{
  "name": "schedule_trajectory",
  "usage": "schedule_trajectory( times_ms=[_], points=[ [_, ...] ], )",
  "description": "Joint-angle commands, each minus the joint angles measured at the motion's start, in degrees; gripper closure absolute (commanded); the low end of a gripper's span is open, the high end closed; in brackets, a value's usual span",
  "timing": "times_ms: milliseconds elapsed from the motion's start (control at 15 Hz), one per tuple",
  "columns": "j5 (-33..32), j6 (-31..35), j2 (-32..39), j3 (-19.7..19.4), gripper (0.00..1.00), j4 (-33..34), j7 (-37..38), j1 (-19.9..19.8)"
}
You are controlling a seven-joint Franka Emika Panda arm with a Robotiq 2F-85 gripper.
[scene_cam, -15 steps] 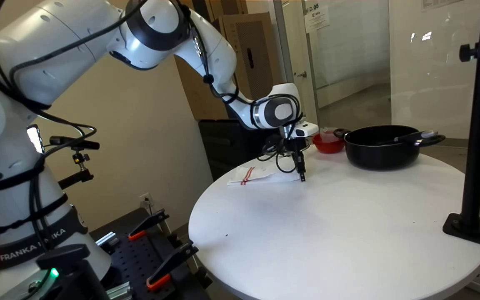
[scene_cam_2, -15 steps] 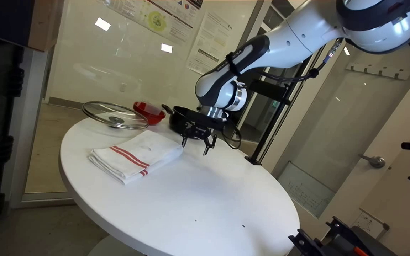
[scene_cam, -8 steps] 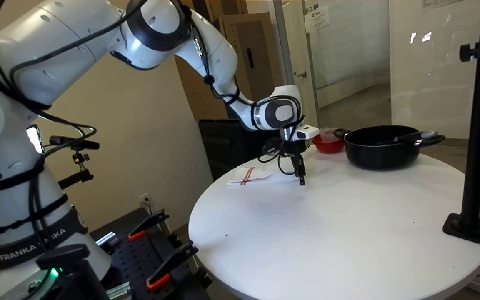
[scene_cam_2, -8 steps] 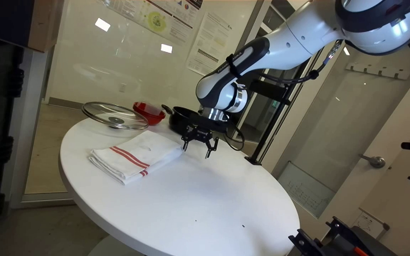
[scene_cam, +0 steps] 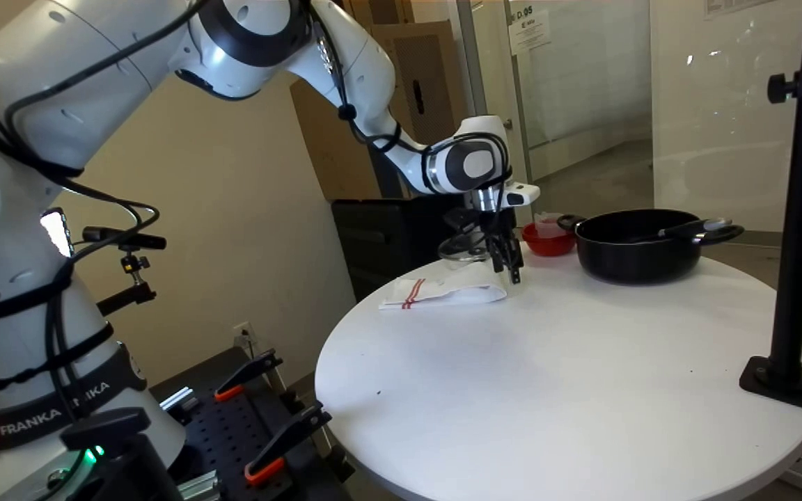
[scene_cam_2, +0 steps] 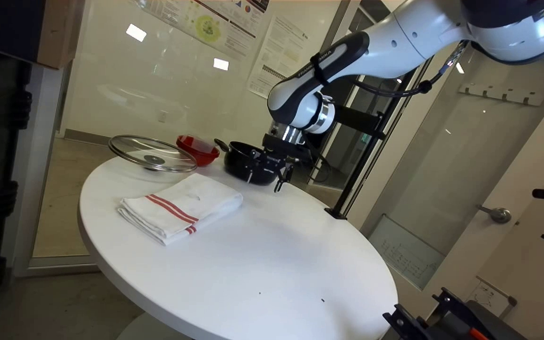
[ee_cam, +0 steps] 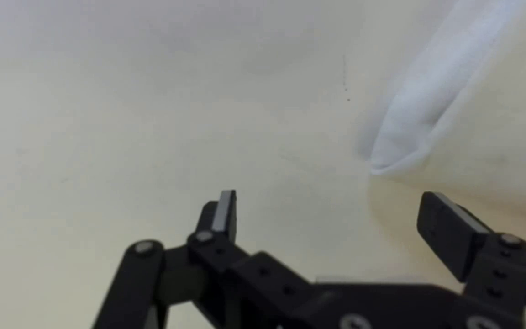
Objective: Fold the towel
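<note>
Red-striped white towel (scene_cam_2: 184, 204), black pan (scene_cam: 634, 256)

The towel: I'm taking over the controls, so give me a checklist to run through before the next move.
1. Gripper open and holding nothing: ok.
2. Gripper apart from the towel: ok, a gap shows in an exterior view.
3. Towel folded into a layered bundle: ok.
4. Layers flush at the striped end: not ok, lower ones seem to jut out slightly.
5. Black pan apart from the gripper: ok, a gap shows in an exterior view.
6. Towel's underside smooth: cannot tell, it is hidden.
</note>
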Motion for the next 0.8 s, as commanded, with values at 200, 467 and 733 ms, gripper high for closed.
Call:
schedule_trajectory(
  times_ms=[200,467,733],
  points=[
    [1.00,9.04,0.93,0.82,0.00,0.72,-1.72,0.67],
    [0.85,5.43,3.58,3.17,0.00,3.37,-6.49,-0.28],
    [1.05,6.70,6.33,5.77,0.00,5.58,-12.54,-1.81]
  ],
)
